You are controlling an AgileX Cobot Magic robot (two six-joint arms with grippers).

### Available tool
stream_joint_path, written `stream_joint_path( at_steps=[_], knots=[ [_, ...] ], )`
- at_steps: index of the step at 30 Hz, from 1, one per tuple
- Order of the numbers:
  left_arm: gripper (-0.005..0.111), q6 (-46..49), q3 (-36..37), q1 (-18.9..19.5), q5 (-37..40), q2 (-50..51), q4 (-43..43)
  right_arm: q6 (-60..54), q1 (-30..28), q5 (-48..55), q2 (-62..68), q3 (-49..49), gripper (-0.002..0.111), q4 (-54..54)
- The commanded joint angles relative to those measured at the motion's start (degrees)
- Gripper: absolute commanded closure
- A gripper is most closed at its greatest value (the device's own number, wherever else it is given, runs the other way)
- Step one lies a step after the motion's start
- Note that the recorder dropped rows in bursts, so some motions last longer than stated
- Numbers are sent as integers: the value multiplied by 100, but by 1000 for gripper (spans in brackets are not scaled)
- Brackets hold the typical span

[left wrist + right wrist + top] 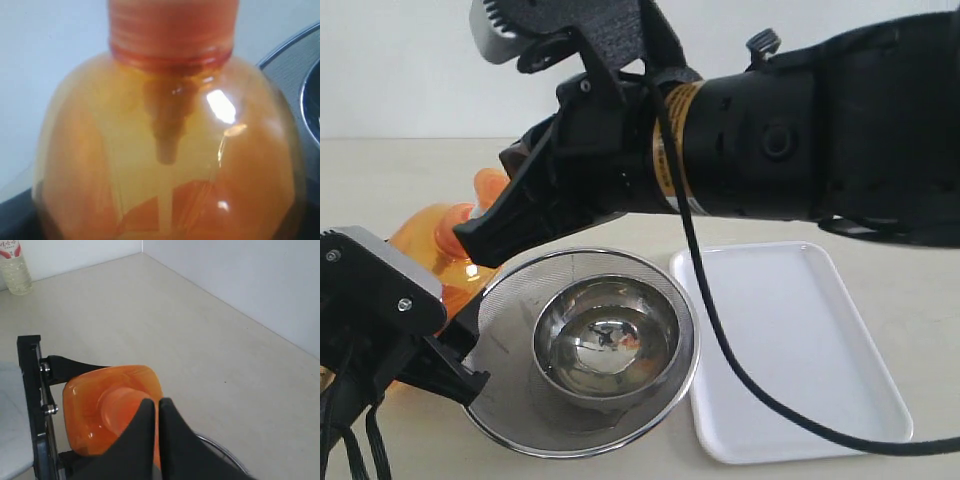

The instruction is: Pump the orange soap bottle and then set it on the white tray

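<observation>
Count: you have one orange bottle (425, 235), one tray (790, 400), one strainer (510, 300), one bowl (607, 345) and two grippers. A second, clear bottle (12, 265) stands upper left in the right wrist view.
Bottle: lower left of the exterior view, just beside the strainer's left rim and well apart from the tray.
Left gripper (85, 412): your jaws stand wide, one finger on each side of the bottle's body, gripping it.
Right gripper (156, 405): your fingers are pressed together with nothing between them, tips at the pump head (488, 188).
Edges: the strainer lies between bottle and tray, its rim just beside the tray's left edge.
Room: open table (175, 315) runs back to the wall.
Materials: translucent orange plastic bottle; flat white tray with rounded corners and a low rim; round steel mesh strainer; shiny steel bowl sitting in it.
</observation>
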Motion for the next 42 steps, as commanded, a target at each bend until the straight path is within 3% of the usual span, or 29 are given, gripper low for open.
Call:
stream_joint_path(
  at_steps=[1,25,42],
  knots=[
    [102,-40,-22,-25,-194,-66,88,-35,-2,-286,240,31,108,-14],
    [102,-3,-91,-25,-81,-66,219,147,10,-939,1029,43,108,95],
    [102,-3,-91,-25,-81,-66,202,83,-2,-271,414,43,108,95]
  ],
)
